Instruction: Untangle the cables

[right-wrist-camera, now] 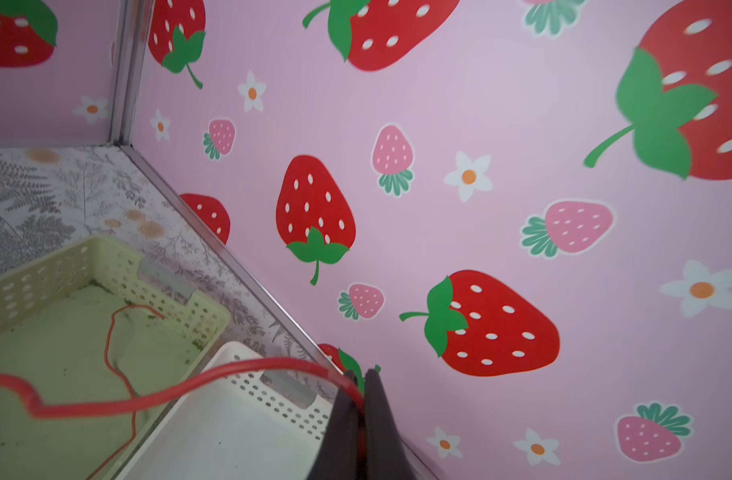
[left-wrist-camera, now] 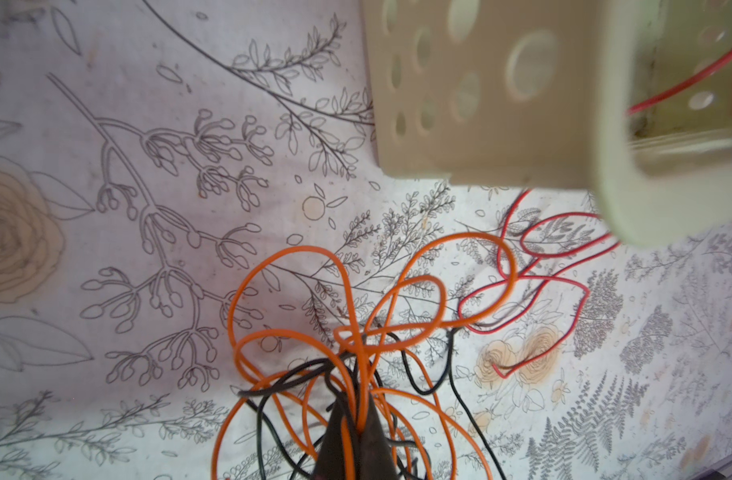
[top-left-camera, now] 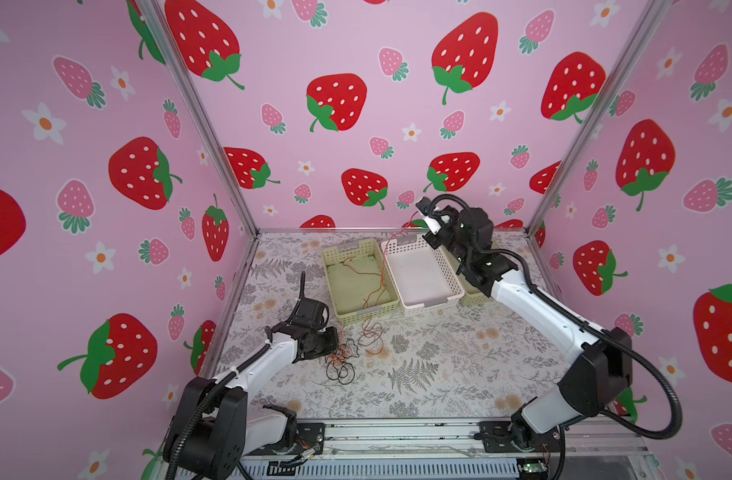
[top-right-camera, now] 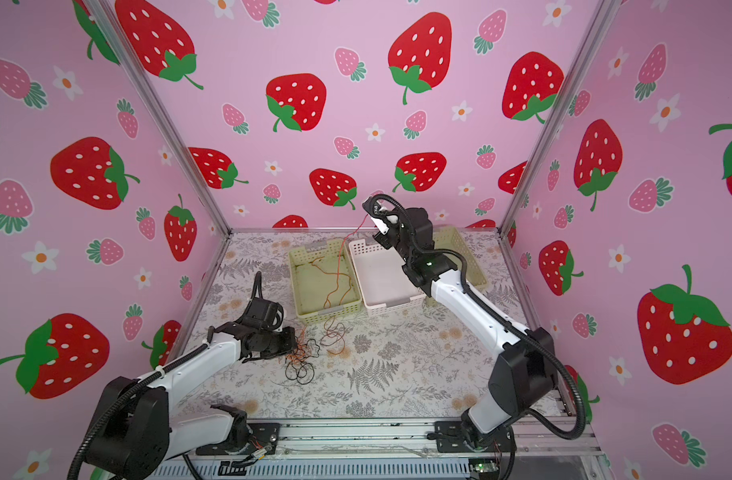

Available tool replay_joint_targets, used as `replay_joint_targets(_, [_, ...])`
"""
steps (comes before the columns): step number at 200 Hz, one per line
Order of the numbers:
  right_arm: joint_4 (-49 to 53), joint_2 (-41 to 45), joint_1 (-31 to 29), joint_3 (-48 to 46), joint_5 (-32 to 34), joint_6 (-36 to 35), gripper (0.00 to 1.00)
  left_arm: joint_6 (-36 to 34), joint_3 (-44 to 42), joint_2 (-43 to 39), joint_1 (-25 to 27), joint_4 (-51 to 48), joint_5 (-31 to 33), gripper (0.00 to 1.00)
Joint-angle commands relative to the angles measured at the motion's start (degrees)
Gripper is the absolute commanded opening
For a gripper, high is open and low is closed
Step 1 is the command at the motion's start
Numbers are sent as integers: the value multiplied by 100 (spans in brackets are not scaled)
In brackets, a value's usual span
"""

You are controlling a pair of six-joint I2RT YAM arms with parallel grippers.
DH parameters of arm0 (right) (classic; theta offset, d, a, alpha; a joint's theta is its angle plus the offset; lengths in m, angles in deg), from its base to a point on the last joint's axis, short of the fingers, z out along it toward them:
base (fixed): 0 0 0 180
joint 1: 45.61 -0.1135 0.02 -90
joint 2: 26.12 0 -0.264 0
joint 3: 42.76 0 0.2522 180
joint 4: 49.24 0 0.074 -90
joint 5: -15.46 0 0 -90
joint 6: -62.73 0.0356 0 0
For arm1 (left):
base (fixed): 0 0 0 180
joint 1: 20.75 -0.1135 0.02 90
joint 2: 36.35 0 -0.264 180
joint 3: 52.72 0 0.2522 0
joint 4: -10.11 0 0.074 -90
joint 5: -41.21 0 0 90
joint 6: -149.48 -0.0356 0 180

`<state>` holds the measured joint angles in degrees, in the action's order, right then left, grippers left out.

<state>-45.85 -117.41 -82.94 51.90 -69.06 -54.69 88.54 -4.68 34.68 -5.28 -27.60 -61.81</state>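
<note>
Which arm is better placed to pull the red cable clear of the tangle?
Right, probably: the right gripper is shut on the red cable, raised by the white basket. The left gripper pins the orange and black tangle low by the table.

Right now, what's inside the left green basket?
The red cable, held by the right gripper, crosses the green basket and leaves over its front wall; a reddish strand, maybe the same cable, lies on the floor. That wall hides the floor strip behind it.
</note>
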Motion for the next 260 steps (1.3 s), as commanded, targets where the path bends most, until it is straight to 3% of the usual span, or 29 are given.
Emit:
replay_joint_targets(1, [-500,-211,-202,-100,316,-298,0,94,-1,3,36,-5,-43,0])
replay_joint_targets(40, [-554,-891,-498,179,827,-709,0,113,17,43,61,-13,-26,0])
replay_joint_targets(84, [-371,-1659,-800,552,638,-1247,0,125,17,133,71,34,-25,0])
replay_joint_targets(168, [295,-3209,-1084,1599,-266,-445,0,120,26,377,141,170,-78,0])
replay_joint_targets(215, [806,-4153,-1083,2450,-381,-268,0,166,26,453,242,219,-74,0])
replay_joint_targets(260, [930,-4483,-1093,2669,-331,-311,0,181,4,452,273,238,-52,0])
